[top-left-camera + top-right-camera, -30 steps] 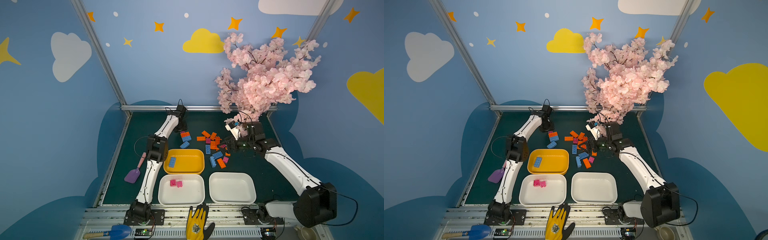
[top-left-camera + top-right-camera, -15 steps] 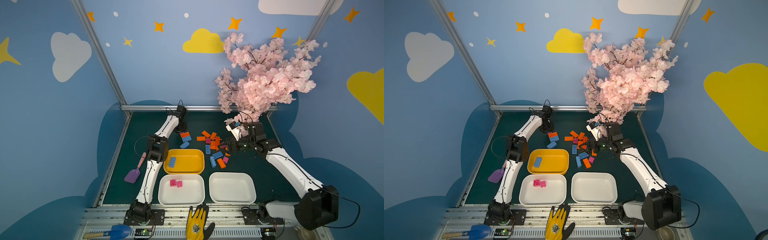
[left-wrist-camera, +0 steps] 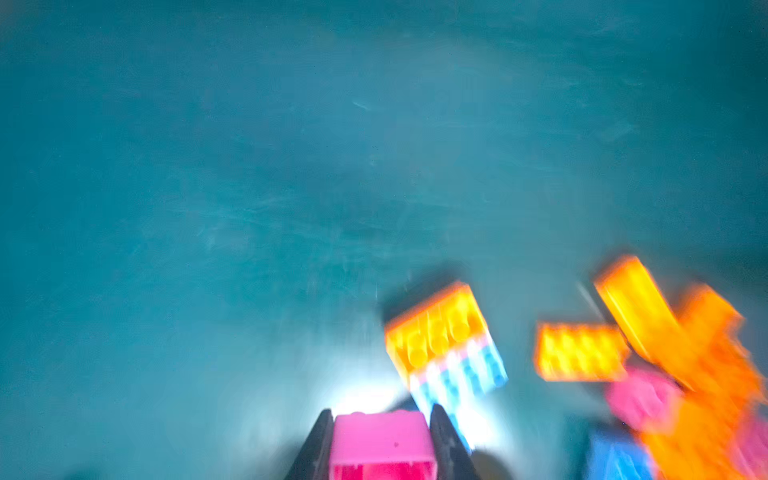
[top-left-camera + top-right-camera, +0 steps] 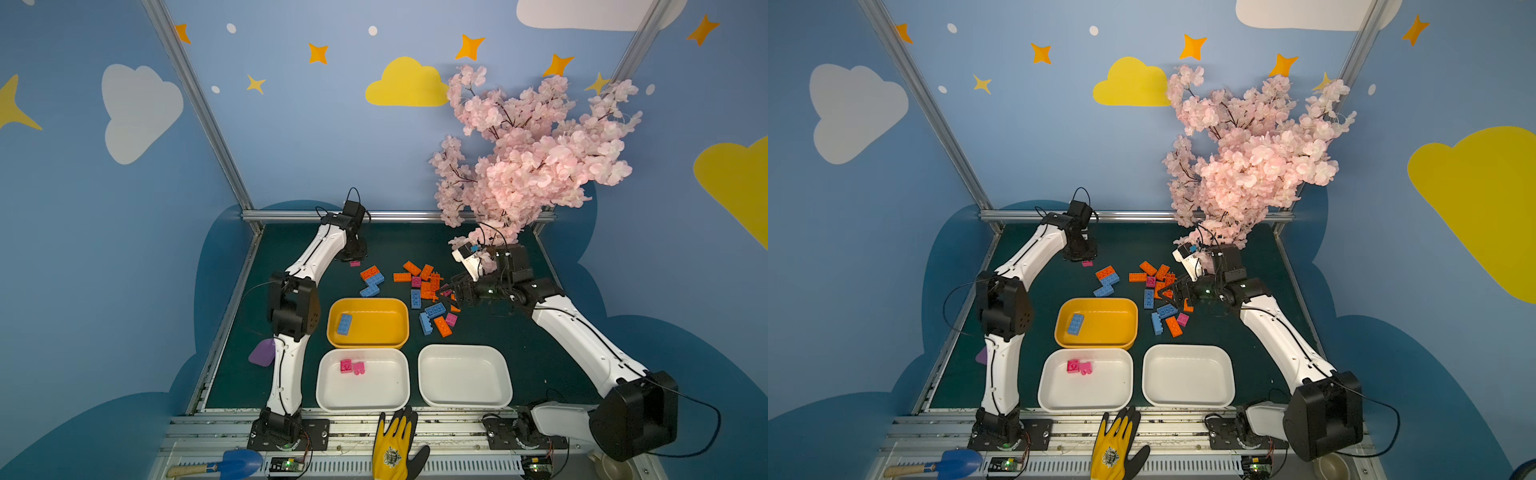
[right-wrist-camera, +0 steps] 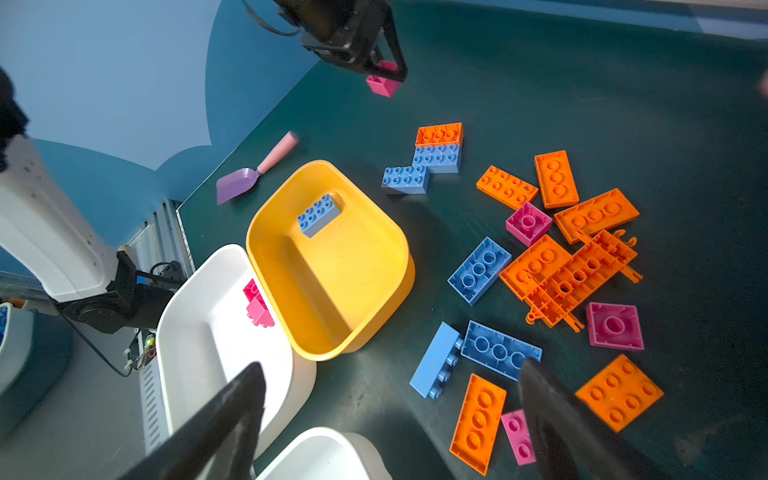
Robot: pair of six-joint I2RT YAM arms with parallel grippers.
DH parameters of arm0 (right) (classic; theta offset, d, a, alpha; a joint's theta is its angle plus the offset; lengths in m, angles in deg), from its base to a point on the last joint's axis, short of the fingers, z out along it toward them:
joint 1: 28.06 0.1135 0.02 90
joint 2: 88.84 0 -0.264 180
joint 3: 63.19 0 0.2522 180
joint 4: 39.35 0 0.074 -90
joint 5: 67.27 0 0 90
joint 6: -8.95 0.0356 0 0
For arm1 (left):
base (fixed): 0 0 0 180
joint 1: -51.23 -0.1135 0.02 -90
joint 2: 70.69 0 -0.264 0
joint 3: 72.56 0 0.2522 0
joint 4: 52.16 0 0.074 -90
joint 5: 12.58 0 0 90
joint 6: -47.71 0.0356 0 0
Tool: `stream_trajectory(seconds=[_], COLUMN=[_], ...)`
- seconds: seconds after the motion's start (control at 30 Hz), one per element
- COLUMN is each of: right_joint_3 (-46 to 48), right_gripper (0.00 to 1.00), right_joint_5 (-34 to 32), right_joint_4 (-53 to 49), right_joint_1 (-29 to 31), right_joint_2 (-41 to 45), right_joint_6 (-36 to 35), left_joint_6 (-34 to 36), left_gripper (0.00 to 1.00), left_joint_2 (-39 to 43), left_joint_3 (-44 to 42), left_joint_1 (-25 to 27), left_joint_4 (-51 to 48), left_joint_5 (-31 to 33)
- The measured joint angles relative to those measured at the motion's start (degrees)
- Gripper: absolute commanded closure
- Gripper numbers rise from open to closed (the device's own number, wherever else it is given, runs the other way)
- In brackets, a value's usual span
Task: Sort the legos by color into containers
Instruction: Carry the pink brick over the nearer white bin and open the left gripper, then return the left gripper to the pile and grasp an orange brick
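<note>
Two tools, left tool (image 3: 381,410) pinching pink lego (image 3: 382,440), right tool (image 5: 391,366) spread wide

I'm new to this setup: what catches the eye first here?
A pink blossom tree towers over the far right corner of the table. Mid-table, orange, blue and pink legos lie scattered beyond the yellow tray, which holds one blue brick. Toward the back left, the left gripper is shut on a pink brick.
</note>
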Motion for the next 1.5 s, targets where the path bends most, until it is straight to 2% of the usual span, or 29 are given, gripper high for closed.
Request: stream_trajectory(seconds=[0.23, 0.47, 0.57, 0.73, 0.9, 1.07, 1.2, 1.3, 1.5], right_joint_3=[0.00, 0.02, 0.09, 0.87, 1.31, 1.66, 2.03, 2.08, 2.10], right_gripper=[0.06, 0.06, 0.06, 0.06, 0.06, 0.06, 0.06, 0.06, 0.06], right_joint_5=[0.83, 1.64, 1.88, 2.25, 2.23, 2.05, 1.64, 1.57, 1.55], right_joint_4=[0.42, 0.31, 0.00, -0.15, -0.46, -0.66, -1.07, -1.18, -1.22], right_joint_1=[0.02, 0.02, 0.22, 0.55, 1.03, 1.18, 1.18, 1.18, 1.16], right_joint_2=[-0.02, -0.02, -0.02, 0.02, 0.04, 0.74, 1.60, 1.86, 1.88], right_joint_6=[-0.44, -1.97, -2.78, -3.04, -3.02, -3.39, -3.85, -3.93, -3.82], left_joint_6=[-2.05, -11.52, -15.82, -20.83, -23.39, -24.35, -24.11, -23.06, -17.59], left_gripper=[0.72, 0.71, 0.71, 0.70, 0.68, 0.59, 0.44, 0.40, 0.32], left_joint_2=[19.50, 34.71, 40.54, 46.29, 44.96, 42.53, 41.64, 41.64, 40.48], left_joint_3=[-20.96, -40.02, -45.86, -54.01, -61.44, -64.87, -64.54, -60.50, -47.06], left_joint_1=[6.93, 16.24, 18.08, 18.51, 18.71, 18.73, 18.75, 18.75, 18.47], left_joint_4=[-1.14, -8.17, -11.08, -12.66, -10.32, -7.89, -7.74, -10.01, -13.31], left_joint_5=[-2.54, -4.96, -5.38, -5.79, -5.99, -5.73, -5.60, -4.96, -1.53])
